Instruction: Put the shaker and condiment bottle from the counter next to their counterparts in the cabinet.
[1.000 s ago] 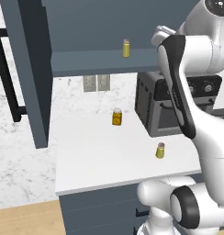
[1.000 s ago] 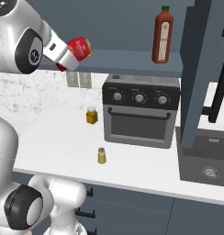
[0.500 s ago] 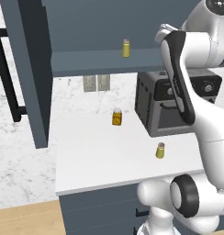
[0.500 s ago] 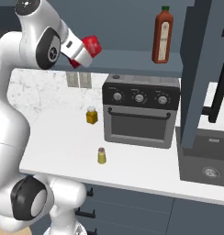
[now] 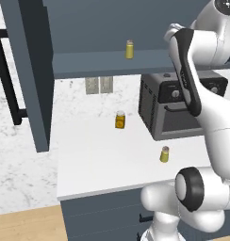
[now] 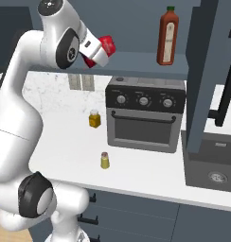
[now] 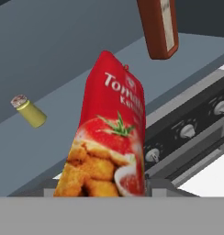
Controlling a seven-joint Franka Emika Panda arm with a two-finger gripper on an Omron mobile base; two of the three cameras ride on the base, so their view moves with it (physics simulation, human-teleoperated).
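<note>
My gripper is shut on the condiment bottle, a flattish red pack with yellow markings, held high just in front of the cabinet shelf. In the hand view the condiment bottle stands large in the middle, between the two counterparts on the shelf: the small yellow shaker to its left and the tall red sauce bottle up to its right. From the base, those counterparts are the yellow shaker and the sauce bottle. The task's shaker stands upright on the white counter, also the shaker.
A squat orange-yellow jar sits on the counter left of a dark toaster oven. The open cabinet door hangs at the left, another door panel at the right. A sink lies at the far right.
The arm has carried the condiment bottle to the right and closer to the cabinet shelf. The things on the counter and shelf have stayed put.
</note>
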